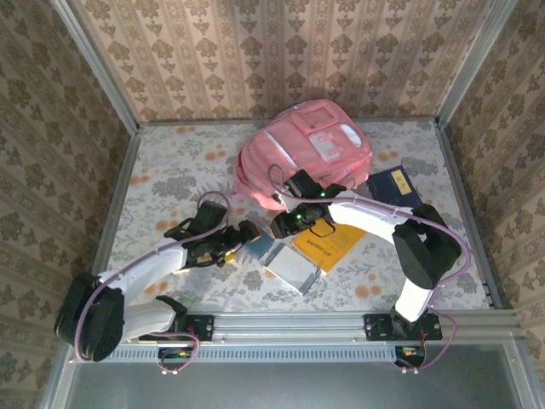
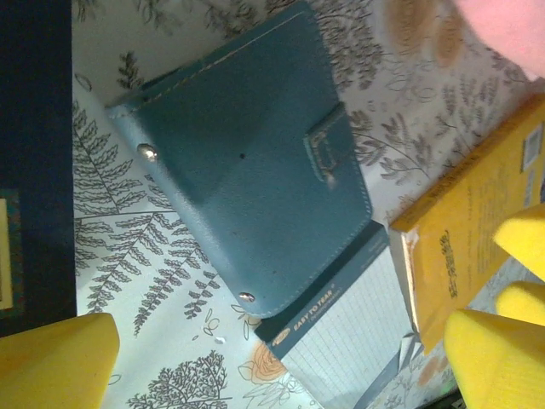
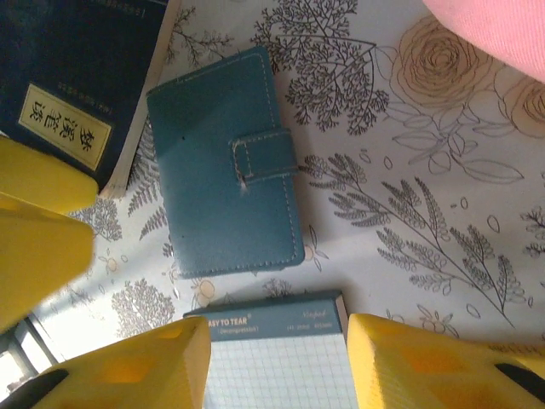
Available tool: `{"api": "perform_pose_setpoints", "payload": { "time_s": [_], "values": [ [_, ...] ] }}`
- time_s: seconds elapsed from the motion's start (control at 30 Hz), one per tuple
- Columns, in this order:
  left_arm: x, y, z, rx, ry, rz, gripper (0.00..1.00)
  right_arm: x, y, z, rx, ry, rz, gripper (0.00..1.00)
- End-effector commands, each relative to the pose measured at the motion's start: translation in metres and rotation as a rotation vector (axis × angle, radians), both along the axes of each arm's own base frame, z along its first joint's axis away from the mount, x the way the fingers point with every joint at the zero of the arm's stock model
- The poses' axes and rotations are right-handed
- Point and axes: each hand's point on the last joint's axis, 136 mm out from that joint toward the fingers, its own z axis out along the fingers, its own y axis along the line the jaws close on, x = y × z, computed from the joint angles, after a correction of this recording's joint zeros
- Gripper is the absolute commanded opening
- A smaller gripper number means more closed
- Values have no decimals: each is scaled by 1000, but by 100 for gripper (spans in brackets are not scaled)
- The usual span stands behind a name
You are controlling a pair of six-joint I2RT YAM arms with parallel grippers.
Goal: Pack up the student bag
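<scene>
- Bag [image 1: 306, 149]: inside hidden.
- Left tool [image 1: 247, 230] gapes empty by wallet [image 2: 255, 179].
- Right tool [image 3: 277, 332] half open, empty, above pad [image 3: 277, 371], which is partly cut off.

Between the fingers of the right gripper [image 3: 277, 328], the notepad [image 3: 277, 371] is cut off at the edge; beyond them, the student bag [image 3: 498, 34] is cropped.

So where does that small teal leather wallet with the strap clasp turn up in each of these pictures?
Top external: the teal leather wallet lies slightly left of and below centre.
Left wrist: the wallet fills the centre, tilted.
Right wrist: the wallet sits left of centre, nearly upright.
Shared landmark: the grid-lined notepad with a blue header, next to the wallet's short edge.
</scene>
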Motion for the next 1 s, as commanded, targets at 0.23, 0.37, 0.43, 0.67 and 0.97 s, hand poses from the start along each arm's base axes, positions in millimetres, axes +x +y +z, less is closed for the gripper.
{"api": "perform_pose_setpoints", "payload": {
  "time_s": [0.23,0.37,0.43,0.67,0.97],
  "values": [
    [22,-2,-23,78,-7,57,100,4,14,-12,46,35,-13,48],
    [34,11,-29,154,-38,53,98,6,17,-25,34,75,-29,44],
    [37,18,-37,166,-26,62,95,7,20,-29,34,94,-37,41],
    [36,11,-55,98,-8,45,80,11,28,-45,35,154,-51,35],
    [35,-1,-61,38,2,12,78,2,36,-60,44,215,-35,27]
  ]
}}
